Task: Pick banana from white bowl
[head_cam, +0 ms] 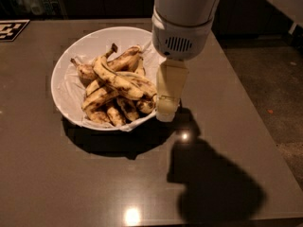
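Uppermost on a heap of shorter, browner bananas lay the banana, long, curved and brown-speckled, inside the white bowl, a wide shallow dish with a thin rim and crinkled paper lining. Just beside the bowl's right rim hung the gripper, pale and smooth; whether it was open or closed could not be told. Glossy dark brown table spread in front and rightward to its edge.

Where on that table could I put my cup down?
The table is bare in front of the white bowl, along its left side, and right of the gripper. It is crowded at the bowl, heaped with bananas, where the gripper hangs at its right rim.
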Controlling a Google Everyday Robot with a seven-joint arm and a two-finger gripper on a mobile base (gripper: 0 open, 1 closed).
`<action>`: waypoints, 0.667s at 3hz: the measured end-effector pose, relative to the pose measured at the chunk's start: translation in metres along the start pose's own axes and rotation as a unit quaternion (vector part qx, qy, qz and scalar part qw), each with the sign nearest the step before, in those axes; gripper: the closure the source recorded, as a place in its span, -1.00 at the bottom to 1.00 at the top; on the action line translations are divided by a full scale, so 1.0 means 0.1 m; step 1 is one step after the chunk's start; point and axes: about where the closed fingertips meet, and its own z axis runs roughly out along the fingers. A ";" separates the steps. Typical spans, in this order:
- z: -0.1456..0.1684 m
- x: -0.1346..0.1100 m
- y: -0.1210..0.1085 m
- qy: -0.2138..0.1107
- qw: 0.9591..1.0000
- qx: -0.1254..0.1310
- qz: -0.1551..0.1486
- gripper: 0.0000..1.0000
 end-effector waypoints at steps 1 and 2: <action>-0.03 -0.14 0.13 0.019 0.999 0.023 -0.014 -1.00; -0.05 -0.23 0.18 0.020 0.999 0.022 -0.039 -1.00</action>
